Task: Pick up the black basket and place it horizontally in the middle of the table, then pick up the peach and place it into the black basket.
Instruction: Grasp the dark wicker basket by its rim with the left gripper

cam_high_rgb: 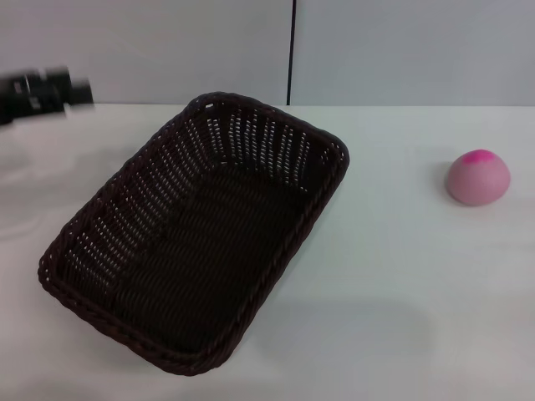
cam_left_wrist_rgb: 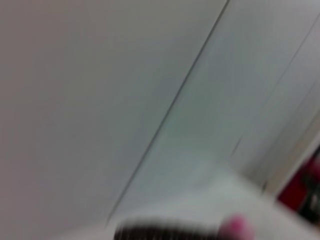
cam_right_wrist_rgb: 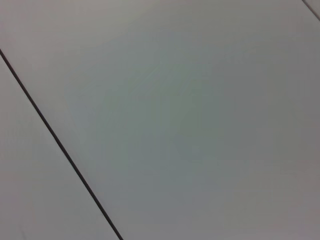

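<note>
The black basket (cam_high_rgb: 201, 242) looks woven and bumpy. The peach (cam_high_rgb: 477, 178) looks smooth, soft and matt. The table (cam_high_rgb: 401, 292) is smooth.

A plain pale grey wall panel (cam_high_rgb: 150, 50) stands behind the work area, and a second pale grey panel (cam_high_rgb: 418, 50) adjoins it. A thin vertical dark seam (cam_high_rgb: 292, 50) separates the two panels. The same type of thin dark seam (cam_right_wrist_rgb: 60, 145) crosses the pale grey panel surface (cam_right_wrist_rgb: 190, 120) diagonally in the right wrist view, and a blurred red object (cam_left_wrist_rgb: 305, 190) of indeterminate shape appears at the frame edge in the left wrist view.
</note>
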Robot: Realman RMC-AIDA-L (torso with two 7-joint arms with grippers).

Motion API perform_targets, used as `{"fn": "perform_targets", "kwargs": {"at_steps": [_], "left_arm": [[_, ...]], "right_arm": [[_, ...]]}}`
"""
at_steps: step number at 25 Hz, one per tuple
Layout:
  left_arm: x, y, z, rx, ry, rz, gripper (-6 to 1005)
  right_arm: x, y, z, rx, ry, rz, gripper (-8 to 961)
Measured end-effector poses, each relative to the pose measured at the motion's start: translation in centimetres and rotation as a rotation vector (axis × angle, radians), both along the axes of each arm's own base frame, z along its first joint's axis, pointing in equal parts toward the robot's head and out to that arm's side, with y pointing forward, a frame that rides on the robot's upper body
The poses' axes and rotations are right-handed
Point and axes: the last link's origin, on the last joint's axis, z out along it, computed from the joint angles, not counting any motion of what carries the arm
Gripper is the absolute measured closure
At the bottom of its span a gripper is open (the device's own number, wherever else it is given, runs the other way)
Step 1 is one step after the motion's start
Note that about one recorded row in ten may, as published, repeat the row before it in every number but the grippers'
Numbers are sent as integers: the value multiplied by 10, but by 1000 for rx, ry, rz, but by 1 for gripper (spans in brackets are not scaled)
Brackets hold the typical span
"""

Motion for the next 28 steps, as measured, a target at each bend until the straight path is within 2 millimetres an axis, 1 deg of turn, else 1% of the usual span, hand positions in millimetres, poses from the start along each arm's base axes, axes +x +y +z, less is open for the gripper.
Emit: {"fn": "perform_targets", "kwargs": {"at_steps": [3,11,17,23,28], "left_arm": [[3,7,-15,-94,153,65,197],[1,15,-27,-108,267,141,199],[2,15,-34,-124,311,171,201],[4,14,-42,-133,311,174,202],[-4,14,-47,-132,340,203,204]], "right_arm": [[2,0,-1,-7,5,-11,474],[3,0,-2,-12,9,-19,473],[4,-1,-1,-7,5,-27,473],[5,0,0,-4,6,-34,473],[5,1,-1,-4,8,-39,473]]}}
